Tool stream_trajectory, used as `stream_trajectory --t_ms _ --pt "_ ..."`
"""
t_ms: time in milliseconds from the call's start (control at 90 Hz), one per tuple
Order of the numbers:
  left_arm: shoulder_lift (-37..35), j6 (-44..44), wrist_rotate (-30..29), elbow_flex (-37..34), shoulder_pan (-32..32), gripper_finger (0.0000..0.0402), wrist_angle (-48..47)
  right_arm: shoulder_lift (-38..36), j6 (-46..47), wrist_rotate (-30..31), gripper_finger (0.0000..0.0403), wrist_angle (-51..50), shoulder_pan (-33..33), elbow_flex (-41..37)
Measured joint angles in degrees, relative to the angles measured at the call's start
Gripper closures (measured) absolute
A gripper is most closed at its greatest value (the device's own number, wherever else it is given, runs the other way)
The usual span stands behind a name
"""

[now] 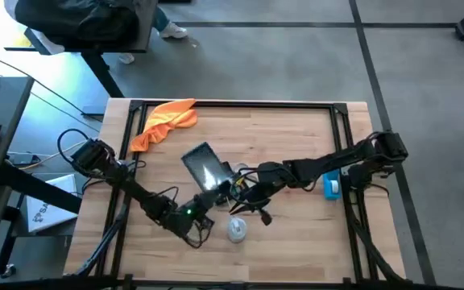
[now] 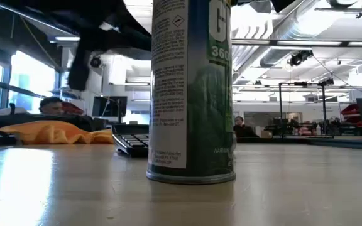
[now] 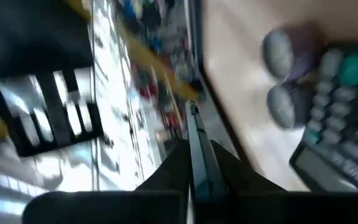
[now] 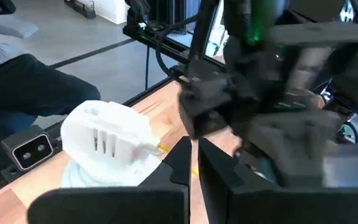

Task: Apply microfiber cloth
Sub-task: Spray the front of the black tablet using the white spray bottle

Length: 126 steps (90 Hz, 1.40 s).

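Note:
The orange microfiber cloth point(image 1: 166, 121) lies bunched near the table's far left corner, also in the low view point(image 2: 55, 133); no gripper is near it. A black calculator point(image 1: 208, 167) lies at mid-table. A spray can with a white cap point(image 1: 237, 229) stands upright toward the near edge point(image 2: 190, 94). My left gripper point(image 1: 204, 224) hovers shut just left of the can; its fingers hold a thin bluish stick in its wrist view point(image 3: 194, 155). My right gripper point(image 1: 252, 209) is above the can, shut point(image 4: 192, 165), with the white cap point(image 4: 107, 140) beside its fingers.
A small blue object point(image 1: 331, 187) sits under the right arm toward the table's right side. Black frame rails point(image 1: 232, 105) run along the table's edges. Both arms cross close together at mid-table. People sit in the room beyond.

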Motion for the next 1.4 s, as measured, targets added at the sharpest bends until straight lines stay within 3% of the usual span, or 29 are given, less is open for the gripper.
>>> stream_trajectory --t_ms 89,233,344,478,733,1022,1256,1400 --pt "0.0 -6.7 -0.7 0.0 1.6 0.0394 -0.1 0.0 0.0 0.3 0.0403 1.0 0.0 0.0" --pt "0.0 -19.8 4.6 0.0 2.0 0.0394 -1.1 -1.2 -1.0 2.9 0.0403 1.3 0.3 -0.1" --pt "0.0 -26.5 4.3 0.0 1.3 0.0394 -2.6 -4.0 -3.5 6.5 0.0403 0.6 1.0 -0.1" --pt "0.0 -31.6 -0.6 -0.1 -0.1 0.0394 -4.0 -7.4 -5.1 8.8 0.0403 -1.2 2.0 -0.1" --pt "-2.1 -28.3 -15.4 -0.1 -4.1 0.0394 -4.0 -8.8 -4.7 10.5 0.0403 -5.7 5.8 0.0" --pt "-14.0 -36.9 -16.8 -0.1 -7.4 0.0394 -6.3 -8.9 -0.4 32.3 0.0403 -6.1 12.9 0.1" --pt "-24.1 -60.1 -16.6 -0.1 -12.6 0.0394 -13.4 -8.6 5.2 40.7 0.04 -14.9 17.9 3.8" --pt "-28.5 -74.3 -16.7 -0.1 -14.0 0.0394 -20.5 -8.6 11.9 45.7 0.0371 -22.4 19.2 8.2"
